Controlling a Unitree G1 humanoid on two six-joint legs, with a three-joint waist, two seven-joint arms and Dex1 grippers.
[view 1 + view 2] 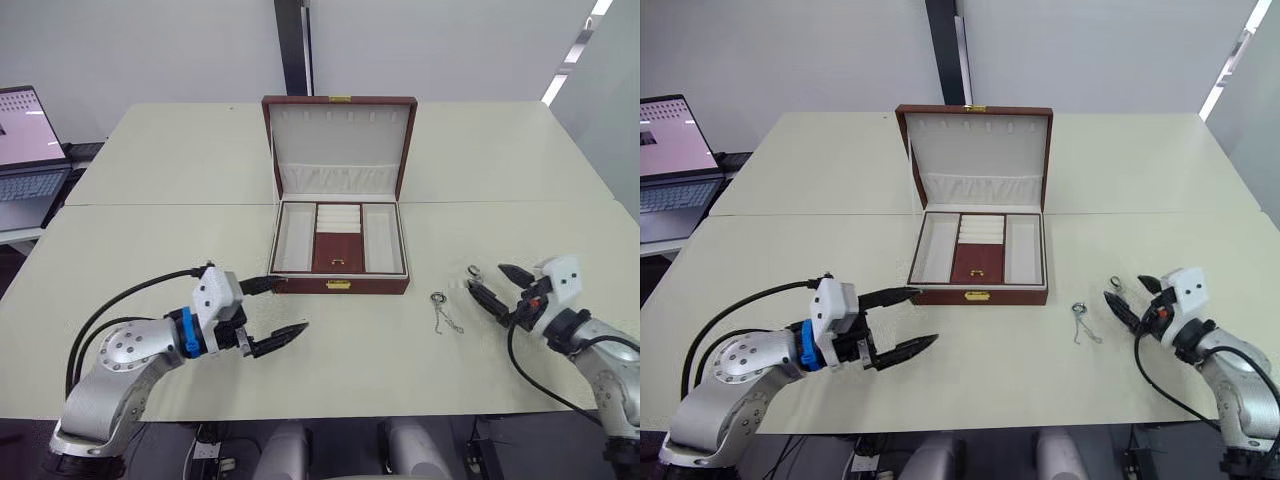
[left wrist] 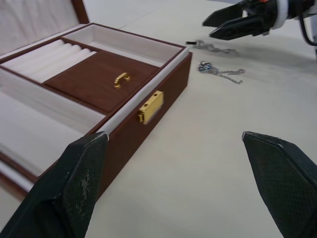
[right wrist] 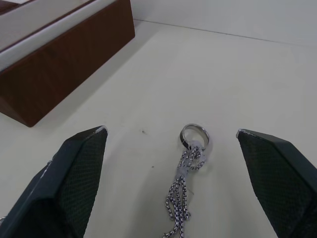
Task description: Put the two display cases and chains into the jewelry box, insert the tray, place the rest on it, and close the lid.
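Jewelry box [image 1: 340, 262] sits mid-desk [image 1: 180, 230], lid [image 1: 339, 143] raised upright at its 12 o'clock edge. Tray [image 1: 338, 238] seated inside the box, pull at centre, front clasp at the box's 6 o'clock face. Two chains on the desk at the box's 4 o'clock: one [image 1: 441, 312] nearer the box, the other [image 1: 474, 272] just beyond it toward 3 o'clock, close together, not clearly touching. Right gripper [image 1: 500, 285] at 3 o'clock of the chains, fingers spread, the second chain lying just before them. Left gripper [image 1: 275, 312] at the box's 7 o'clock, fingers apart, upper finger at the box's front corner. Laptop [image 1: 28, 150] off the desk at 10 o'clock.
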